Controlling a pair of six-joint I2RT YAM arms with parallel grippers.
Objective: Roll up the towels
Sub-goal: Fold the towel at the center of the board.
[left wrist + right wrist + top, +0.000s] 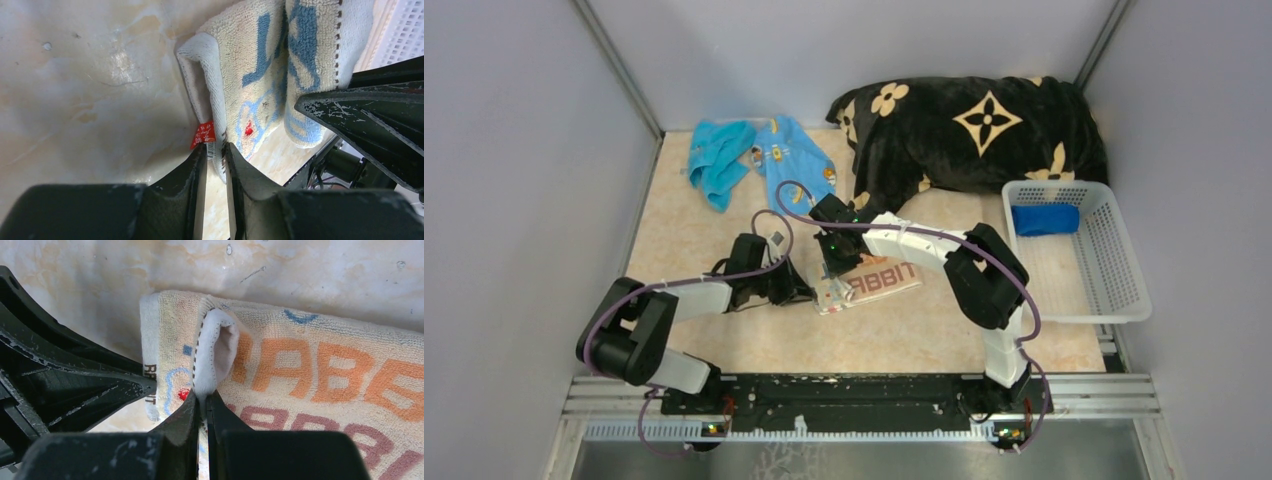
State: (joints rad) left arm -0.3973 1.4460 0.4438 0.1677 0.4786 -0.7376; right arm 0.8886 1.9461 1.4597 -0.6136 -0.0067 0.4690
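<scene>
- The striped towel lies flat near the middle of the tabletop, a little toward the near edge. Its "RABBIT" lettering faces up in orange and red rows.
- The left gripper meets this towel at its left end. Its fingers are drawn close together, and the towel's folded hem runs down into the narrow gap between them. They appear clamped on that hem, right beside a small red label sewn to the edge.
- The right gripper is at the same left end, just beside the left one. Its fingers are pressed together on a pinched-up fold of the towel. The fold's pale underside stands up as a small loop above the fingertips.
- The rest of the striped towel stretches away to the right, resting on the tabletop.
- The turquoise towel lies crumpled near the far left corner.
- The light blue towel, printed with orange cartoons, is spread just to the right of the turquoise one, touching or overlapping it.
- The dark blue towel sits as a compact bundle at the far end of a white basket, which stands along the right edge.
- A black blanket with tan flowers is heaped at the far edge, reaching into the far right corner behind the basket.
</scene>
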